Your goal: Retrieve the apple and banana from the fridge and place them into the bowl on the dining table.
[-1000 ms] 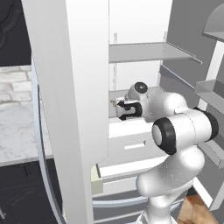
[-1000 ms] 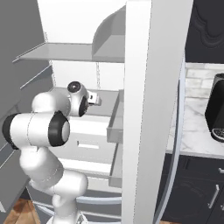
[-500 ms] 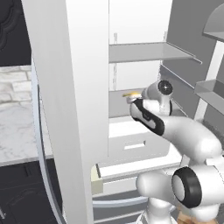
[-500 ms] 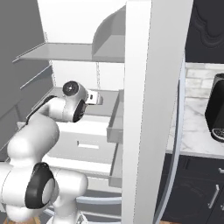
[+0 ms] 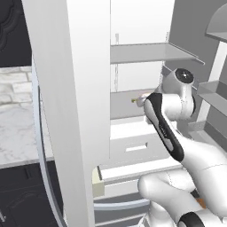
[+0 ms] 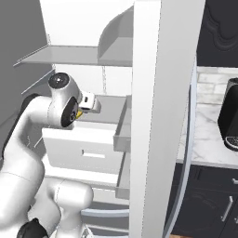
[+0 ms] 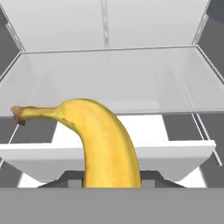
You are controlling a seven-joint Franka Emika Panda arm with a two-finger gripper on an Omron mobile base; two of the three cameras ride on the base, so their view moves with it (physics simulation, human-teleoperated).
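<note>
One banana (image 7: 103,140) is clamped in the closed gripper (image 5: 142,100), lifted clear of the shelf inside the open fridge (image 5: 133,66). Left to right: the left door, the shelves, the arm, the right door (image 6: 160,116). Risk — a wide swing on withdrawal could knock the fruit against a door edge, or the curved skin could slip from the fingers.

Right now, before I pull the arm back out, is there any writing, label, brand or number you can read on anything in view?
None: no readable text in any view.
The banana, shut in the gripper, has brown specks but no sticker.
The fridge shelves, drawers and door carry no label or number.
The black appliance on the counter shows no legible marking.
</note>
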